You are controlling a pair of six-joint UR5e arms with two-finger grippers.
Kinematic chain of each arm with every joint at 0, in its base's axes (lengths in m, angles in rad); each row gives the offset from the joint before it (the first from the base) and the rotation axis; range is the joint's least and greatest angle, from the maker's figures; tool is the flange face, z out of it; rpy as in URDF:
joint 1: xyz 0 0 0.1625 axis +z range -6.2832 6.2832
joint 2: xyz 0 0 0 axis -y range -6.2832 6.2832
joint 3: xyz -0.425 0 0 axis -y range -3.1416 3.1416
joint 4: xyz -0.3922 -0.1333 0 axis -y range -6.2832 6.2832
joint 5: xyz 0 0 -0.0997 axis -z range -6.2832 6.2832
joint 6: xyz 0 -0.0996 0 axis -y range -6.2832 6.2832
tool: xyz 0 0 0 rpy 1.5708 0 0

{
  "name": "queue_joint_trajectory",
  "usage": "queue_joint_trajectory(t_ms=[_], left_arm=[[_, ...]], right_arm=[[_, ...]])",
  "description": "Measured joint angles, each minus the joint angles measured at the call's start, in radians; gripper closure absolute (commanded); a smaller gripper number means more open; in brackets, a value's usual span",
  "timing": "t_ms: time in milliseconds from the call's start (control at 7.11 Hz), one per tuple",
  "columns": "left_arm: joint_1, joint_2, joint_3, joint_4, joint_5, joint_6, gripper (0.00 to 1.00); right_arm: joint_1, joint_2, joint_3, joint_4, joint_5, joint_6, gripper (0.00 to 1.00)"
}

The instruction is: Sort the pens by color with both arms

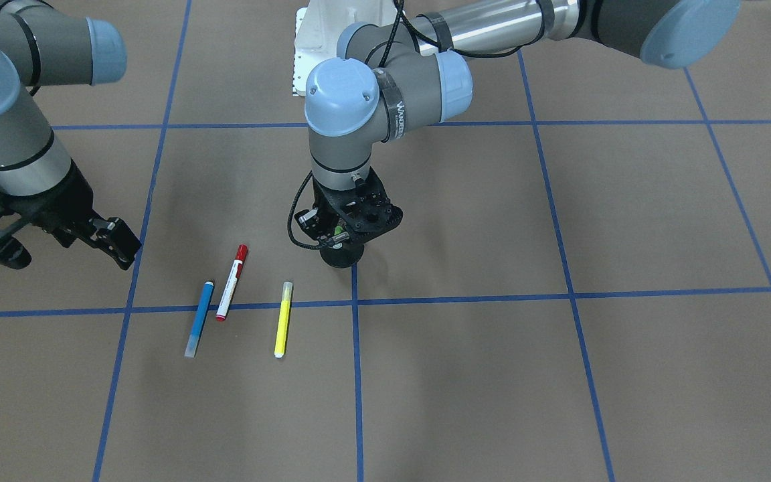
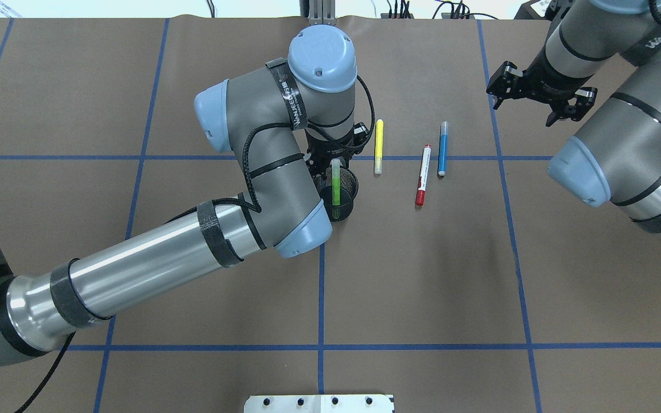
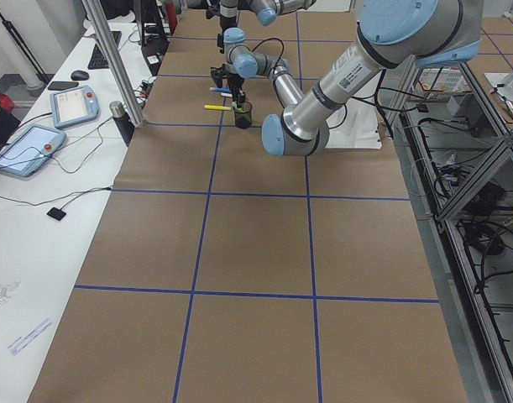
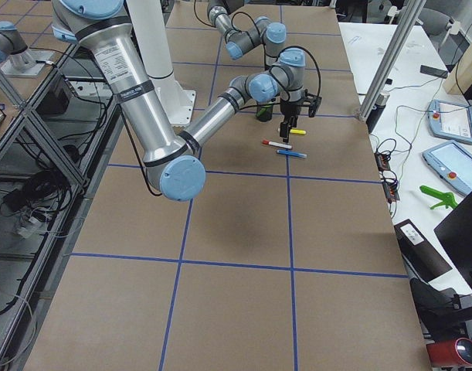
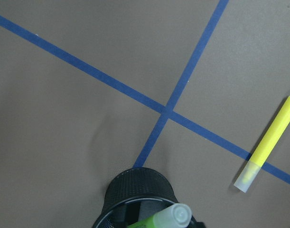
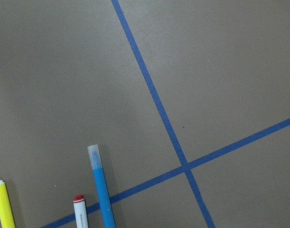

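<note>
1. your left gripper point(image 1: 340, 235) is hanging right over the cup point(image 2: 354, 186), toward the table's point(image 2: 422, 275) far edge; its fingers are not gripping anything.
2. the green pen point(image 2: 336, 186) is standing in the cup, clear cap up.
3. the yellow pen point(image 2: 378, 147), red pen point(image 2: 423, 175) and blue pen point(image 2: 442, 148) are lying side by side between the cup and the right edge.
4. your right gripper point(image 2: 523, 113) is hovering past the blue pen, fingers spread apart.
</note>
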Motion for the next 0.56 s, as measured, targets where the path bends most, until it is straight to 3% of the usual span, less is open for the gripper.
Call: queue_joint_trajectory(t_ms=[281, 562], left_arm=[[0.002, -0.018, 0.028, -0.003, 0.021, -0.007, 0.5], [0.002, -0.022, 0.038, -0.007, 0.029, -0.008, 0.52]], right_arm=[[0.026, -0.002, 0.03, -0.058, 0.025, -0.063, 0.01], [0.075, -0.026, 0.043, -0.068, 0.111, -0.211, 0.01]])
